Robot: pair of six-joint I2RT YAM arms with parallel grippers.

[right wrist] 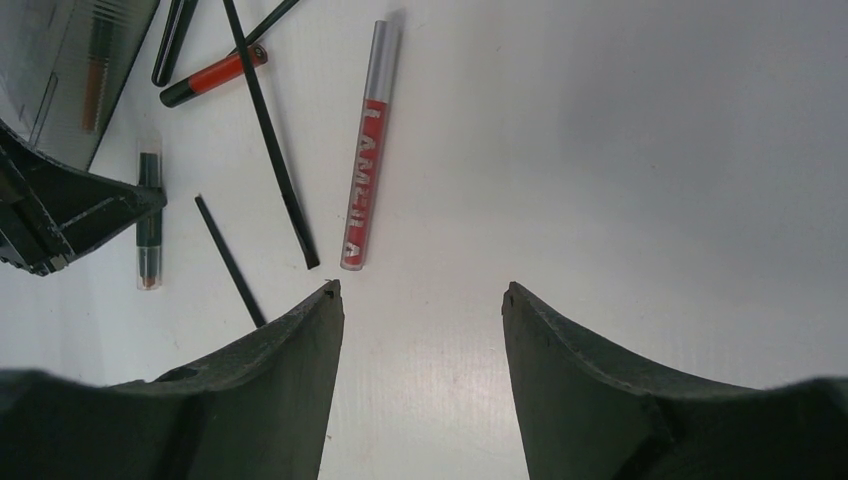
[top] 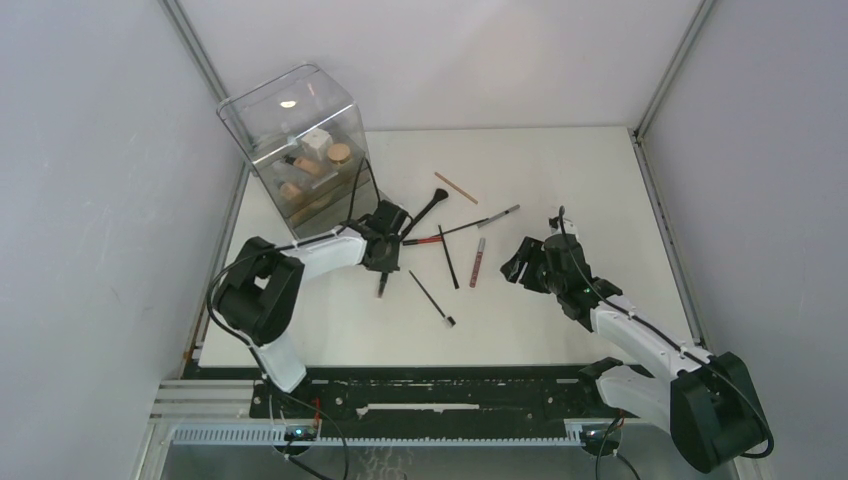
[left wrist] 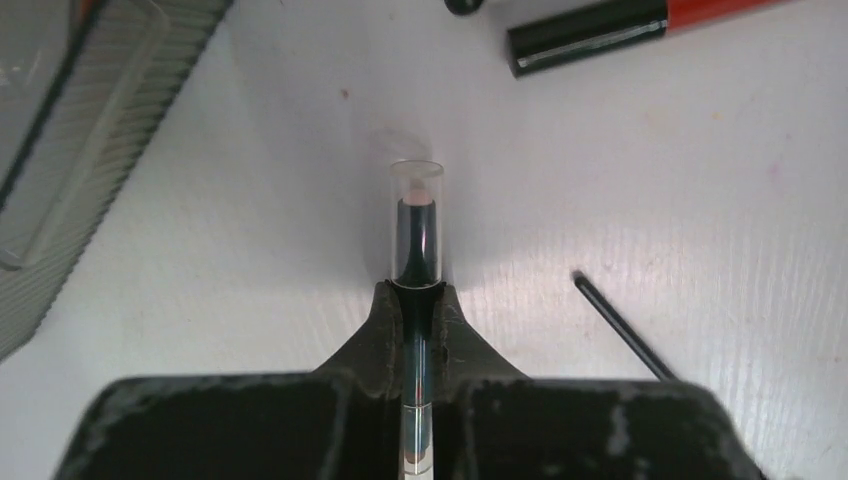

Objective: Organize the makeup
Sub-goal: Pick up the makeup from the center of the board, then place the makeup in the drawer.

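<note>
My left gripper [left wrist: 417,300] is shut on a thin dark liner pencil with a clear cap [left wrist: 417,220], low over the white table; the pencil also shows from the right wrist [right wrist: 148,220]. In the top view this gripper [top: 383,262] sits right of the clear box. More makeup lies loose nearby: a red lip gloss tube [right wrist: 365,150] [top: 478,262], a black and red liner [left wrist: 640,25] [top: 440,237], thin black brushes [top: 448,270] [right wrist: 228,260], a fluffy black brush [top: 425,210] and a tan stick [top: 455,187]. My right gripper [right wrist: 420,295] [top: 520,265] hangs open over bare table, just short of the gloss tube.
The big clear plastic box [top: 300,150] stands at the back left with compacts, bottles and a white cube inside; its ribbed edge [left wrist: 70,130] shows left of my left gripper. White walls enclose the table on three sides.
</note>
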